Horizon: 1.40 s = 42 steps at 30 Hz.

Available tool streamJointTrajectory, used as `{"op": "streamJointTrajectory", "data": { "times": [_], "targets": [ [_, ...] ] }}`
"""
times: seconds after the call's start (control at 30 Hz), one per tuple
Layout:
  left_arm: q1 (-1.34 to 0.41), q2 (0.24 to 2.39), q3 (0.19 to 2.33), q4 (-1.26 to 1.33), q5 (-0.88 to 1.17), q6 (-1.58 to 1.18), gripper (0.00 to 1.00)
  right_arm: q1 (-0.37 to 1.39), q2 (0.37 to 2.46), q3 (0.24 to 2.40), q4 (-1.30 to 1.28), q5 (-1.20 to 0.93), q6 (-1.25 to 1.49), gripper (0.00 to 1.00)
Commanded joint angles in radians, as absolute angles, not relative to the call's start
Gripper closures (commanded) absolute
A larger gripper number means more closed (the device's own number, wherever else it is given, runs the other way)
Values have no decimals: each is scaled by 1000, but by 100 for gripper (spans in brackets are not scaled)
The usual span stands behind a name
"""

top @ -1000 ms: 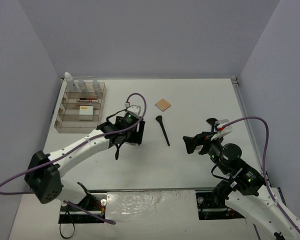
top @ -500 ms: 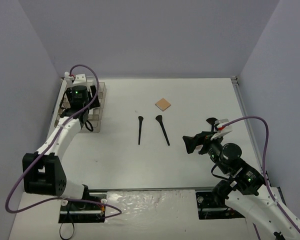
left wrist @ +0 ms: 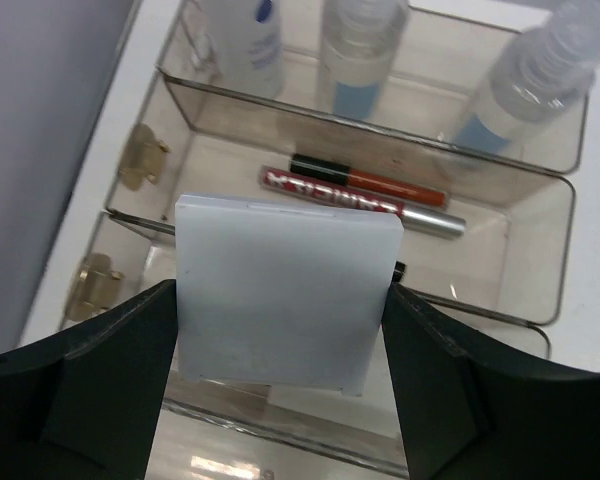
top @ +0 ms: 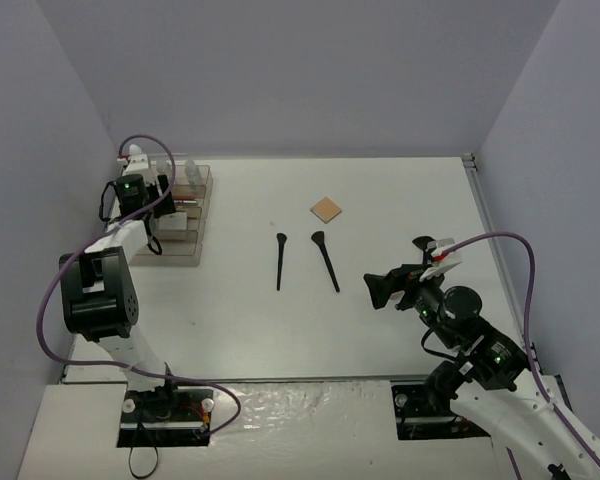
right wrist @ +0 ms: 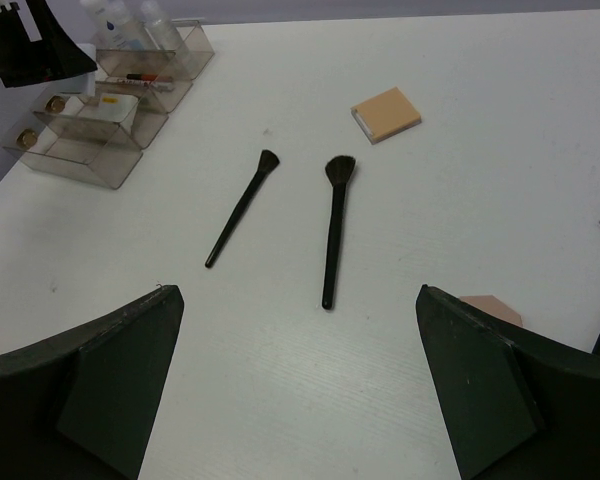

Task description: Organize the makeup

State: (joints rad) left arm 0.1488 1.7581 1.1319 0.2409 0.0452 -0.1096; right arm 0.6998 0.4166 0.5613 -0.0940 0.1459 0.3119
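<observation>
Brushes [top: 280, 262] right of organizer tray [top: 175, 258]

a white square pad [left wrist: 285, 290] stood upright, pinched at its sides by the left gripper [left wrist: 285, 335], above the front tiers of the organizer tray [left wrist: 565, 165]. one white and two clear bottles [left wrist: 358, 50] stood in the back tier. in the next tier two thin lip tubes [left wrist: 365, 195] lay side by side (one red-patterned with a silver cap, one orange-red with a black cap). out on the table [top: 400, 190] a slim black brush [top: 280, 262] and a fuller-headed black brush [top: 326, 260] lay near each other, bristles toward the far wall. a tan square compact [top: 326, 209] lay flat just beyond them.
</observation>
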Motion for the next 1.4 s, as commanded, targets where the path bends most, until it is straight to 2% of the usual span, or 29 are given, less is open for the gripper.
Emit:
{"op": "streamJointTrajectory", "data": {
  "times": [0.0,0.27,0.37,0.5,0.67,0.8,1.1,1.37],
  "targets": [
    [202,1752,1210,403,117,-72,53,696,442,584,-22,136,301,0],
    [243,1829,1214,415,164,-12,53,696,443,581,-23,133,299,0],
    [264,1845,1203,434,194,-21,48,695,443,581,-23,133,299,0],
    [280,1835,1182,444,184,-37,48,696,448,582,-23,137,299,0],
    [291,1787,1170,438,160,-39,40,696,457,585,-21,133,296,0],
    [291,1772,1161,435,169,-40,23,696,459,587,-21,129,296,0],
    [291,1741,1138,431,206,-52,11,695,450,585,-22,123,296,0],
    [239,1641,1112,415,194,-191,9,696,460,595,-24,171,321,0]
  ]
}}
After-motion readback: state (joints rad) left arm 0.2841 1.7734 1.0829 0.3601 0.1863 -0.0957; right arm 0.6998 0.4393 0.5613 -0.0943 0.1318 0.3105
